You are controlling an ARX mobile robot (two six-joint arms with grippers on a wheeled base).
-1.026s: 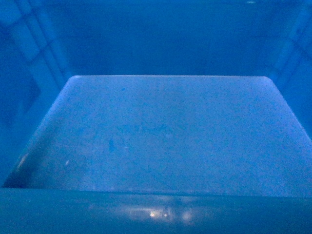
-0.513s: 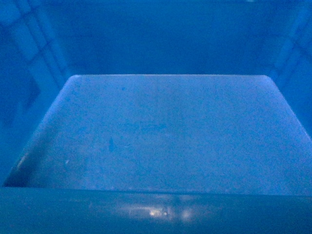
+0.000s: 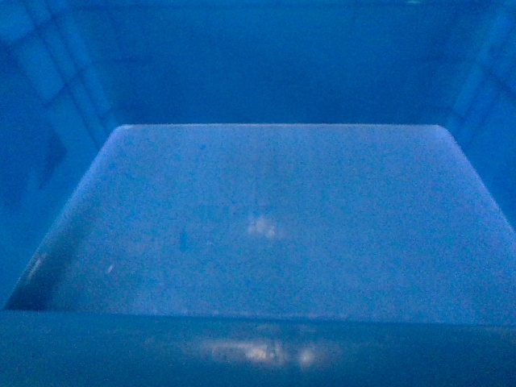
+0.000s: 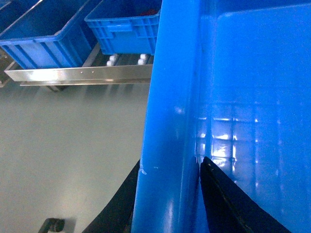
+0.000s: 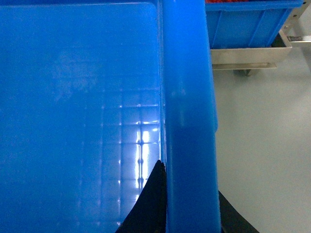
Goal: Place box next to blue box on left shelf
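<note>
Blue box (image 4: 170,145) rides pinched at its rims by your left gripper (image 4: 167,204) and right gripper (image 5: 189,204), so uneven advance toward the left shelf (image 4: 77,74) at 11 o'clock may twist it loose.

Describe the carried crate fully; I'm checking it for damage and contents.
The box is glossy bright-blue plastic, empty and lidless, with a speckled floor, grid-patterned walls and thick rolled rims. Its left rim sits between the left gripper's dark jaws, its right rim between the right gripper's. No cracks show.
</note>
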